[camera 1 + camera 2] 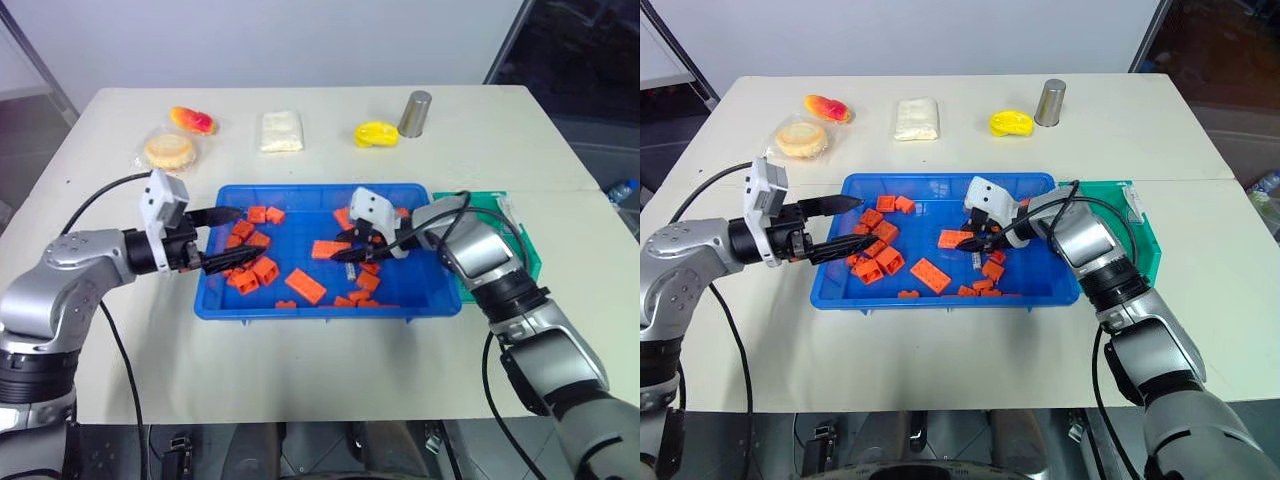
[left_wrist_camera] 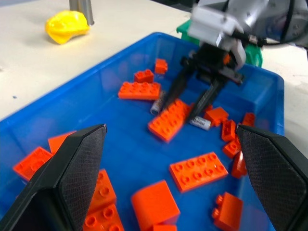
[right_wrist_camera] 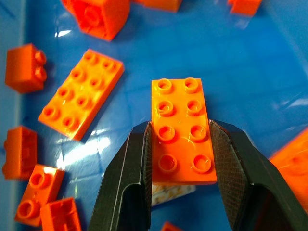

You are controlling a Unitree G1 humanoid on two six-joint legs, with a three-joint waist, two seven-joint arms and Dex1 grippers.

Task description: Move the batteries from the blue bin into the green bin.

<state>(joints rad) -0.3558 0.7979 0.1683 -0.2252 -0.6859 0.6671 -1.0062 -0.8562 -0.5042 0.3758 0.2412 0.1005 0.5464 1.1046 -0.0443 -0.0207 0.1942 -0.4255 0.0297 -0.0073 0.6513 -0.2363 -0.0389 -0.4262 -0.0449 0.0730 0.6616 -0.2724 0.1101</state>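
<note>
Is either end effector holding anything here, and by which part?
The right end effector clamps an orange eight-stud brick across its long sides, near one end. The left end effector is open, holding nothing.

**Silver arms, black fingers, white camera housings**

Both arms are clad in rounded silver-grey shells joined by black segments. A white, angular camera housing (image 1: 163, 198) is mounted above each wrist. A black cable (image 1: 100, 195) is looped along each arm. Each gripper is fitted with two black tapered fingers (image 3: 132, 185), their inner pads finely textured.
</note>
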